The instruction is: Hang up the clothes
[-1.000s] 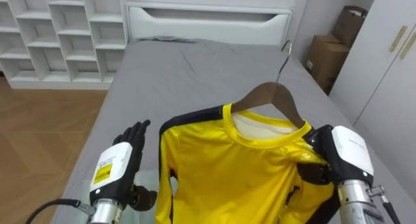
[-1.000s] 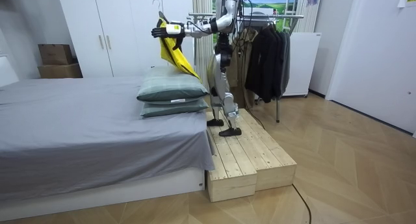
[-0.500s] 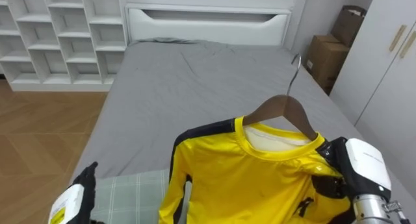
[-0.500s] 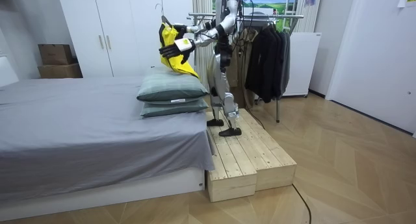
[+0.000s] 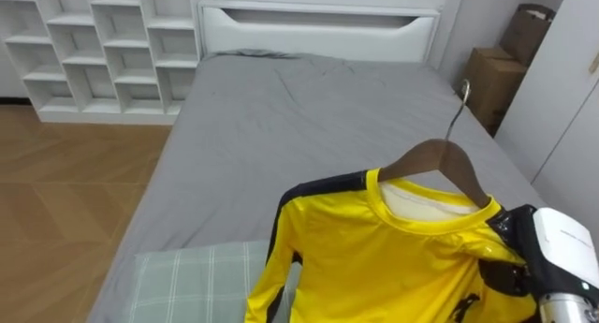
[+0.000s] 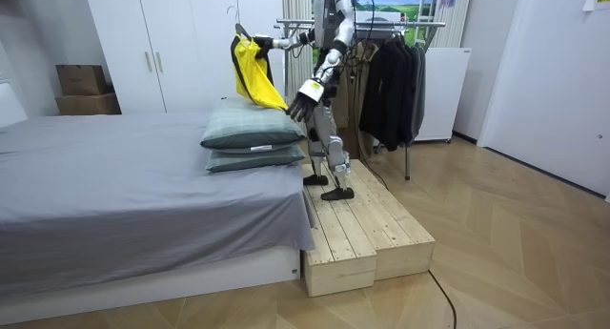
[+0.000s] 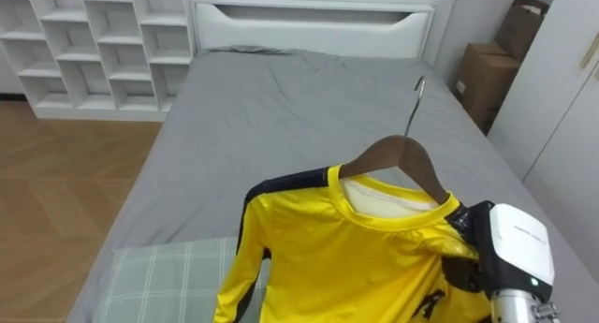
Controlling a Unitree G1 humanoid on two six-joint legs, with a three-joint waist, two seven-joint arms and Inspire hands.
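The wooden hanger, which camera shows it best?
The right eye view: the hanger sits near the middle, hook and shoulders plain. The left eye view shows the same nearer its right edge; the room view, a small hook above the yellow shirt.

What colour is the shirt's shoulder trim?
Black shoulder trim on the yellow shirt; it shows best in the left eye view.

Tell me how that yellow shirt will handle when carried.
The yellow long-sleeved shirt looks thin and floppy, drooping below the curved wooden hanger in the room view, so it may sway. Its sheen suggests slippery cloth that might slide off. Probably light: the right hand alone holds it up.
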